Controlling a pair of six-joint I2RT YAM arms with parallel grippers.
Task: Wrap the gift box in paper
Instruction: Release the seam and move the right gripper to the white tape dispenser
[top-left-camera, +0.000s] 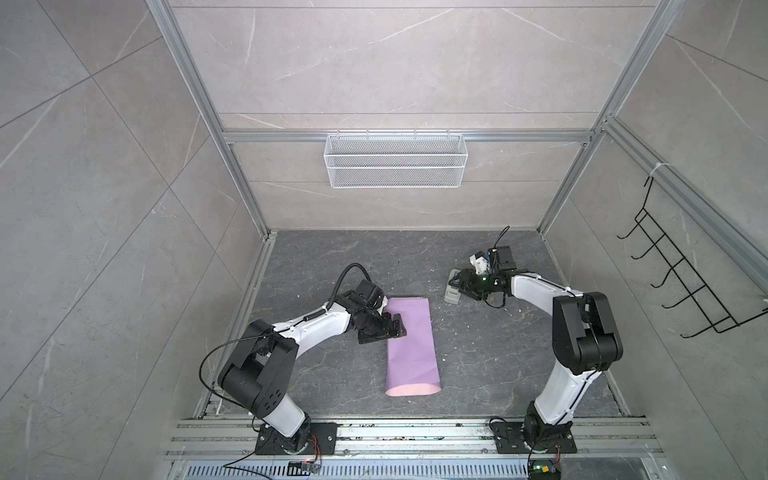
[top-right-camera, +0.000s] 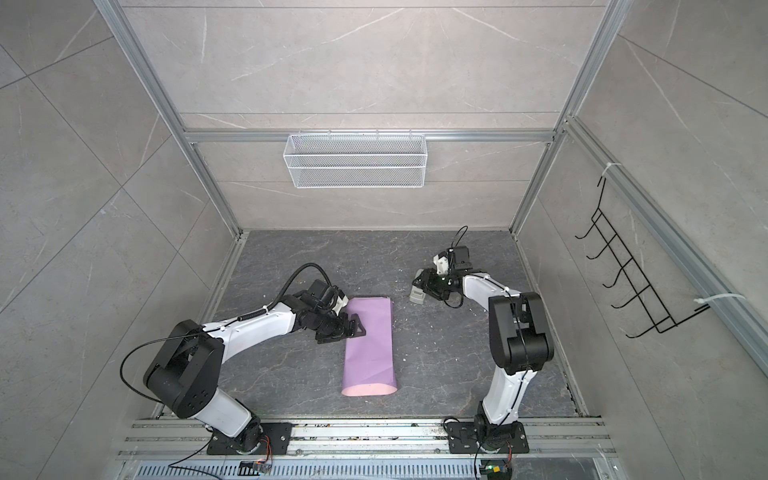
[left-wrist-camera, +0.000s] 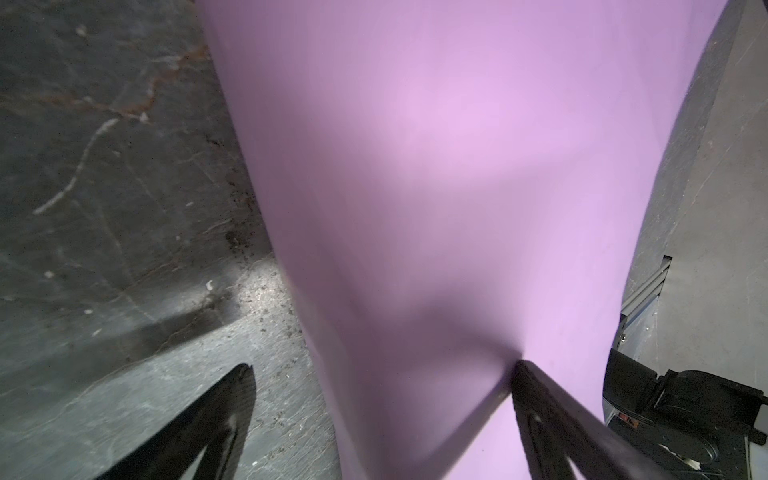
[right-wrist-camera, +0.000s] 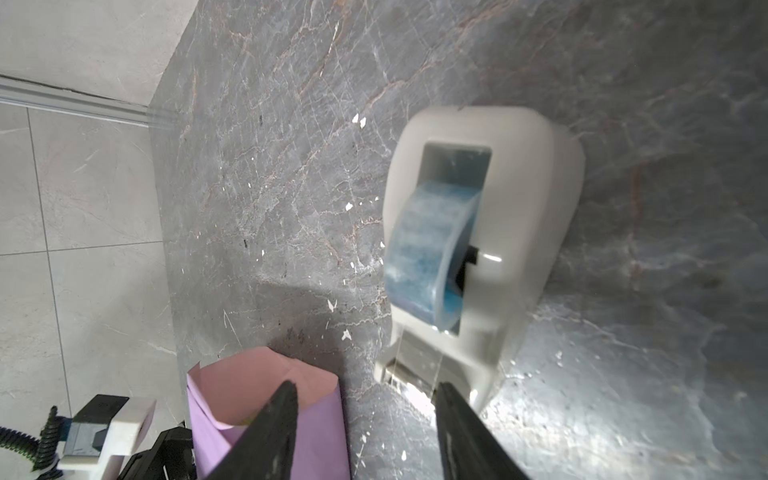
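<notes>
The paper (top-left-camera: 409, 345) (top-right-camera: 370, 345) lies on the dark floor folded into a long flattened tube, lilac outside and pink at its open near end. The gift box is hidden. My left gripper (top-left-camera: 384, 332) (top-right-camera: 345, 332) (left-wrist-camera: 384, 365) is open and straddles the tube's left edge: one fingertip (left-wrist-camera: 523, 374) rests on the paper (left-wrist-camera: 436, 166), while its partner hangs over bare floor. My right gripper (top-left-camera: 457, 286) (top-right-camera: 422, 284) (right-wrist-camera: 365, 384) stands at the grey-white tape dispenser (top-left-camera: 452, 295) (right-wrist-camera: 519, 187), jaws apart, just in front of its cutter. A clear strip runs down from the blue tape roll (right-wrist-camera: 428, 249).
A white wire basket (top-left-camera: 395, 160) hangs on the back wall. A black hook rack (top-left-camera: 685, 266) is mounted on the right wall. Aluminium rails (top-left-camera: 415, 432) run along the front under both arm bases. Small white scraps dot the floor (right-wrist-camera: 349, 205).
</notes>
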